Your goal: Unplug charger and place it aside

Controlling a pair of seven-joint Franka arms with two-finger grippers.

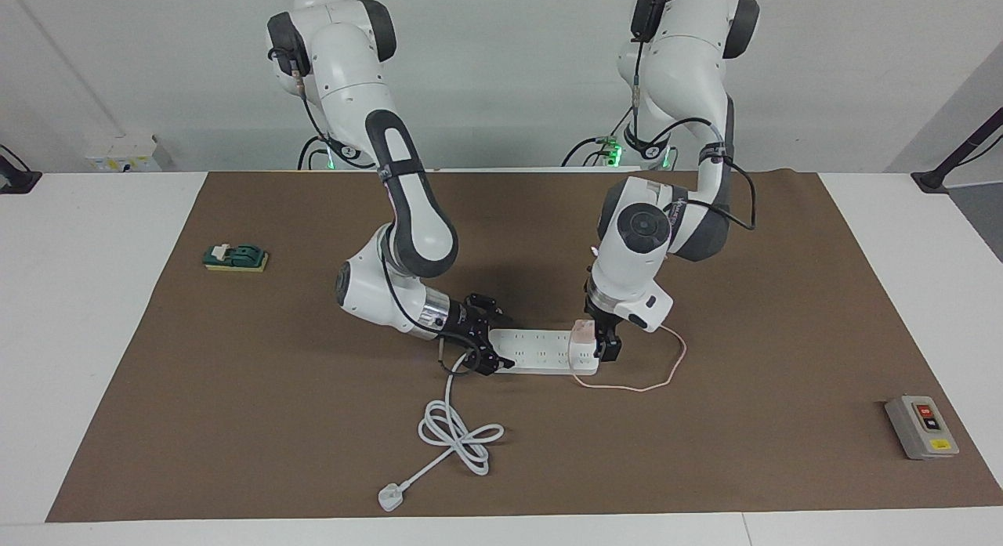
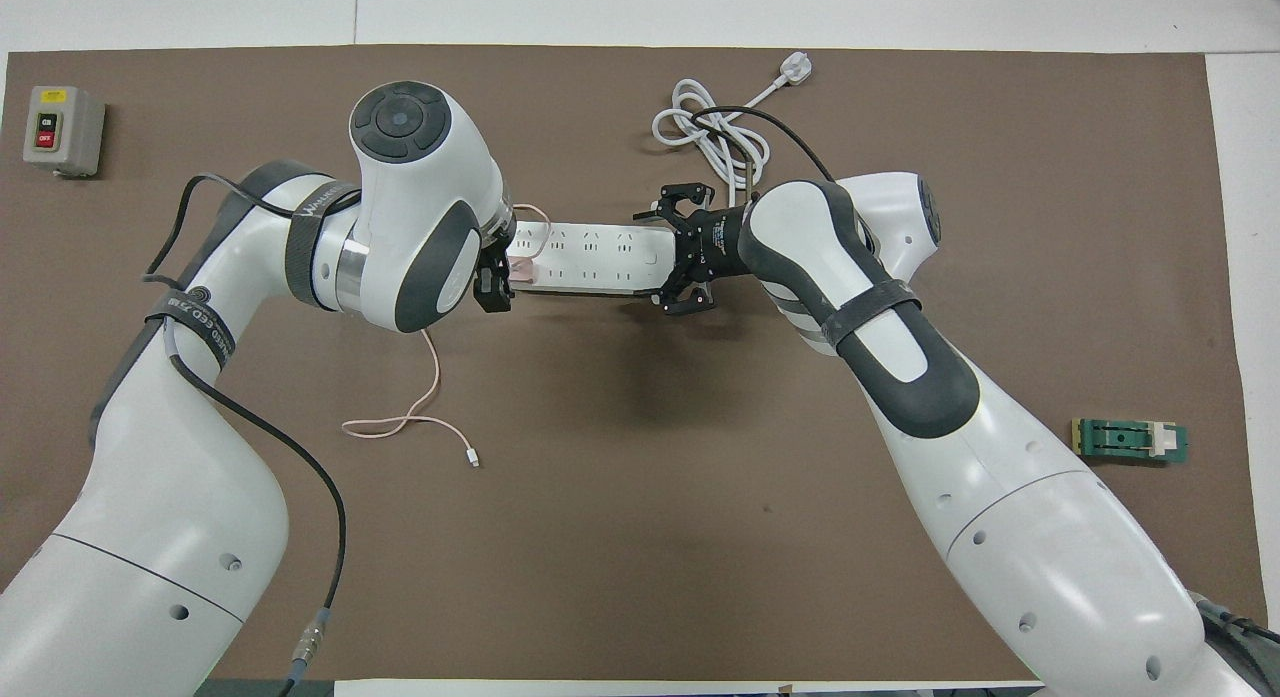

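Note:
The pale pink charger (image 1: 584,332) sits plugged into the white power strip (image 1: 537,350) at its end toward the left arm; it also shows in the overhead view (image 2: 522,270). Its thin pink cable (image 1: 666,370) loops over the mat (image 2: 425,397). My left gripper (image 1: 607,354) points down right beside the charger, at the strip's end (image 2: 493,287). My right gripper (image 1: 497,344) lies low and is open around the strip's other end (image 2: 652,260), one finger on each long side. The strip (image 2: 590,257) lies flat on the brown mat.
The strip's thick white cord (image 1: 458,432) lies coiled farther from the robots, ending in a white plug (image 1: 389,497). A grey box with red and black buttons (image 1: 921,426) sits toward the left arm's end. A small green block (image 1: 235,257) lies toward the right arm's end.

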